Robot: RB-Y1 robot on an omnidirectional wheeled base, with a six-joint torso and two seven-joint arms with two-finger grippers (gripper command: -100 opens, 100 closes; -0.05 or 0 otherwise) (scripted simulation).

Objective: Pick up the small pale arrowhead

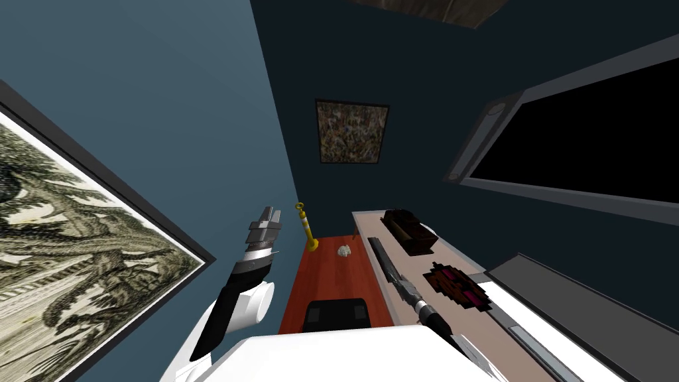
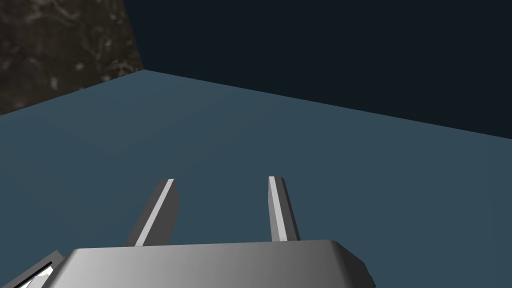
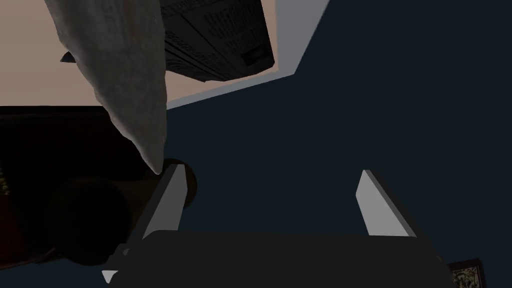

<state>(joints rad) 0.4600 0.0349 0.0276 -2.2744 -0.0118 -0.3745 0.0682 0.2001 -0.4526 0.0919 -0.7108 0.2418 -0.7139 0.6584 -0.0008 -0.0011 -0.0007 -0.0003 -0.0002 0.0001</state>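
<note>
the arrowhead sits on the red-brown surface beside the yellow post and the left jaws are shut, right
No: the left jaws are open, with nothing between them, as the left wrist view shows. The arrowhead does sit on the red-brown surface beside the yellow post.

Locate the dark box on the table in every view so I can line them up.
Head view: dark box at the far end of the pale table, just right of centre.
Right wrist view: dark box by the table's corner, past the open right gripper.
Left wrist view: open left gripper, aimed away from the table.
Shared landmark: framed picture on the dark wall.
</note>
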